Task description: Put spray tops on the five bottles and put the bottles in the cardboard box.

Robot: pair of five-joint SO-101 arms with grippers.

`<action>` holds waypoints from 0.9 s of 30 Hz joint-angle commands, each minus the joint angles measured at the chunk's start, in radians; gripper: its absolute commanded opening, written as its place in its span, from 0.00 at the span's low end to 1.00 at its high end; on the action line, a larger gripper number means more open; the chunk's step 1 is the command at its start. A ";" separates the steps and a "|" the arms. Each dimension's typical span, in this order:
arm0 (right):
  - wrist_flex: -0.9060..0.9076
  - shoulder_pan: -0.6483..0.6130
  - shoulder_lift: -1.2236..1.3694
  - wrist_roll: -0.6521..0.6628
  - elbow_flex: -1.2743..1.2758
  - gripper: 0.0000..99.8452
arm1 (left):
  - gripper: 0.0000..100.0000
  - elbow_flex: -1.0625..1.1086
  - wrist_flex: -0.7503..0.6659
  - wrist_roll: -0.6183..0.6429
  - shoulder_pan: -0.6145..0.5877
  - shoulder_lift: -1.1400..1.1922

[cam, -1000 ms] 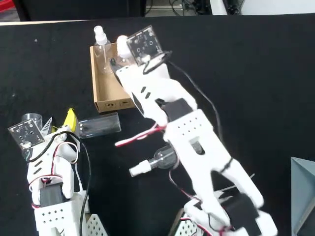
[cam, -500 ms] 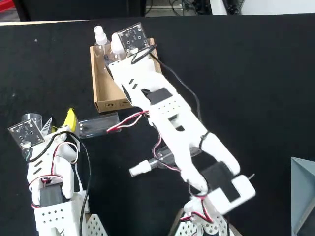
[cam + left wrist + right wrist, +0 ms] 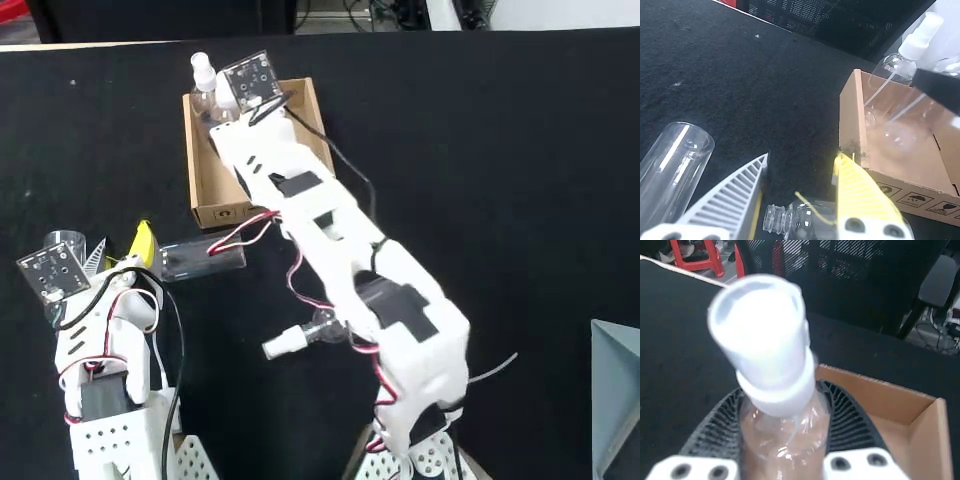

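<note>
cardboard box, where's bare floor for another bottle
The near end of the cardboard box, behind its front wall, is bare. Crowded at the far end: a standing bottle, beside it the right gripper with a held bottle.

The high camera looks steeply down over the black table [image 3: 520,150] from its near edge. The left wrist camera sits low, facing the cardboard box [image 3: 857,125] past the left gripper [image 3: 801,162]; the right wrist camera presses close on a capped bottle [image 3: 767,355]. All three share the box.
</note>
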 commanded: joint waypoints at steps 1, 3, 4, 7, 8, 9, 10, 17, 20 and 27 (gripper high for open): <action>-0.034 -0.041 0.028 -0.009 -0.120 0.05 | 0.19 0.025 0.005 -0.006 -0.004 -0.005; -0.034 -0.051 0.064 -0.009 -0.148 0.05 | 0.19 0.025 0.005 -0.006 -0.004 -0.003; -0.034 -0.055 0.082 -0.009 -0.160 0.05 | 0.19 0.025 0.005 -0.006 -0.004 -0.003; -0.034 -0.057 0.125 -0.009 -0.193 0.05 | 0.19 0.025 0.005 -0.006 -0.002 -0.003; -0.034 -0.055 0.139 -0.009 -0.205 0.05 | 0.19 0.025 0.005 -0.006 -0.002 -0.003; -0.034 -0.054 0.153 -0.009 -0.216 0.05 | 0.19 0.025 0.005 -0.006 -0.002 -0.003; -0.034 -0.052 0.168 -0.009 -0.226 0.05 | 0.19 0.025 0.005 -0.006 -0.002 -0.003; -0.034 -0.051 0.272 -0.008 -0.311 0.05 | 0.19 0.025 0.005 -0.006 -0.001 -0.003; -0.034 -0.049 0.305 -0.005 -0.341 0.05 | 0.19 0.025 0.005 -0.008 -0.001 -0.003; -0.032 -0.049 0.325 -0.003 -0.343 0.05 | 0.19 0.025 0.005 -0.008 -0.002 -0.003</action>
